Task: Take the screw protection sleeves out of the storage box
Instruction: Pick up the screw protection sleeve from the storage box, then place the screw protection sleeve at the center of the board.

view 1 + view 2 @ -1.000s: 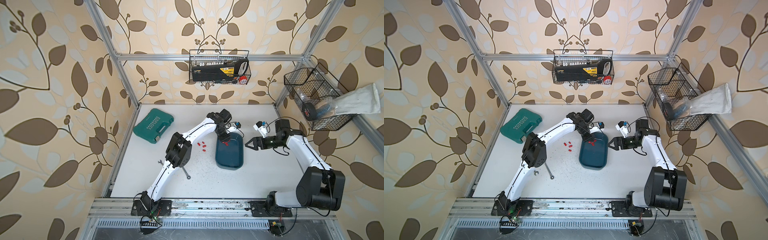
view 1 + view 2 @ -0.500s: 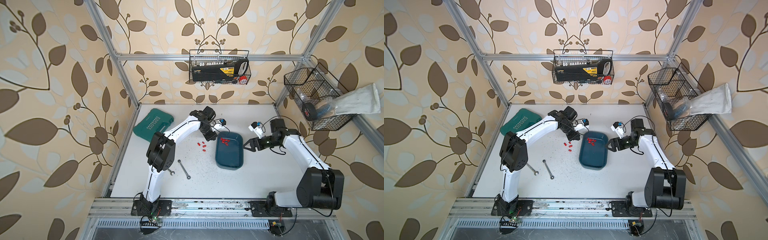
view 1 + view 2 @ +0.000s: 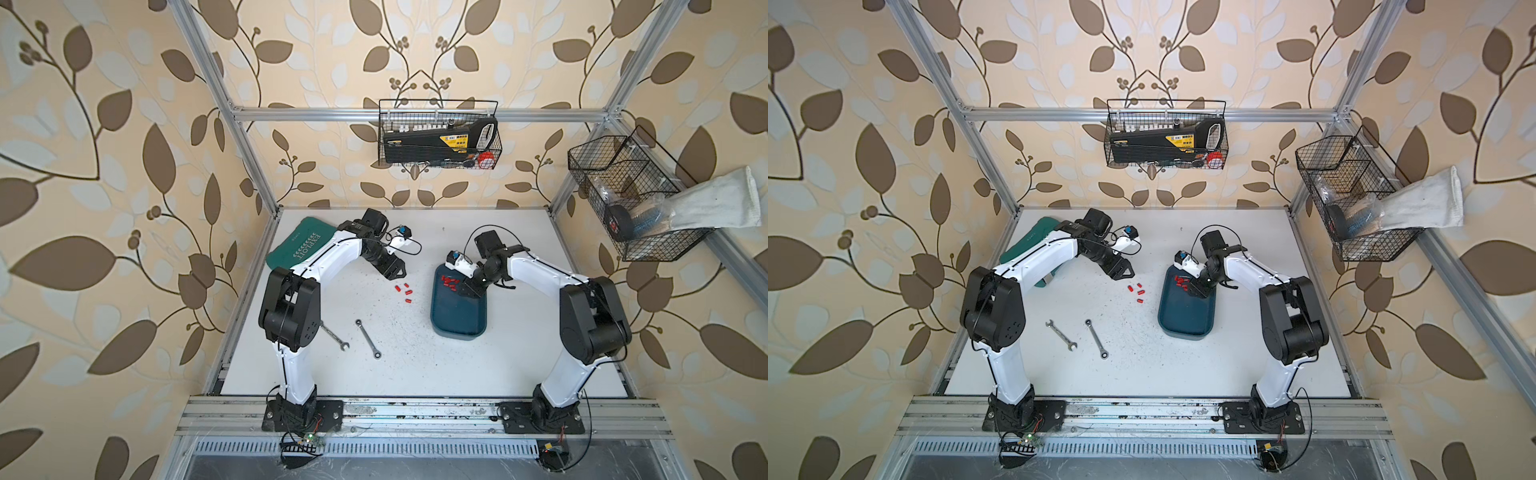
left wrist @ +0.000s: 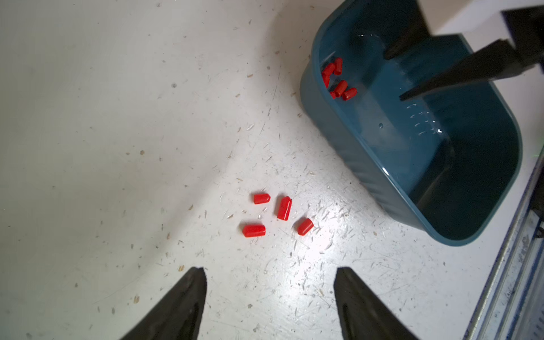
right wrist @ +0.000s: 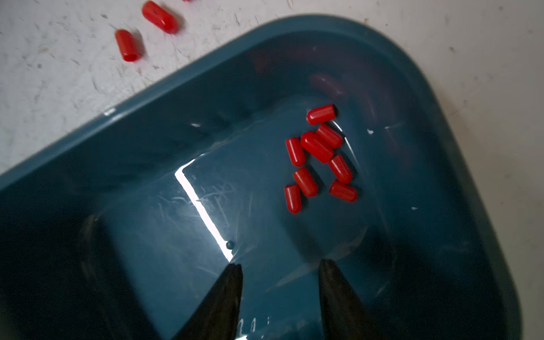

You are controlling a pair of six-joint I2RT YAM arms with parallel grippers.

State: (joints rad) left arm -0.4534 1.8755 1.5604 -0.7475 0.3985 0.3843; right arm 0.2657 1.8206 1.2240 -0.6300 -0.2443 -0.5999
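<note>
In both top views a white, scuffed tabletop (image 3: pixel 415 374) is sitting inside an aluminium frame, and leaf-patterned wallpaper is covering the walls. The storage box (image 3: pixel 457 320), a glossy teal plastic tray with rounded corners, is lying right of centre. Some of the screw protection sleeves (image 3: pixel 449 283) are bunching at its far end, and four more are lying on the table just left of it. The left gripper (image 3: pixel 398 273) is hanging beside those four with its jaws spread. The right gripper (image 3: pixel 466 291) is reaching into the box's far end. A green EXPLOIT case (image 3: pixel 299 247) is lying partly under the left arm, and two steel wrenches (image 3: pixel 369 338) are lying nearer the front rail. Black wire baskets (image 3: pixel 438 133) are hanging on the back and right walls.

In the left wrist view, the left gripper (image 4: pixel 269 269) is showing two black tapered fingers set wide apart, with nothing between them. Four stubby red sleeves (image 4: pixel 284 208) are lying on the scratched surface beyond its tips. The box wall (image 4: pixel 353 164) is standing near them.

In the right wrist view, the right gripper (image 5: pixel 279 262) is hovering inside the box, jaws parted and holding nothing. Eight smooth, round-ended sleeves (image 5: pixel 316 147) are clustering in the corner ahead of it.
</note>
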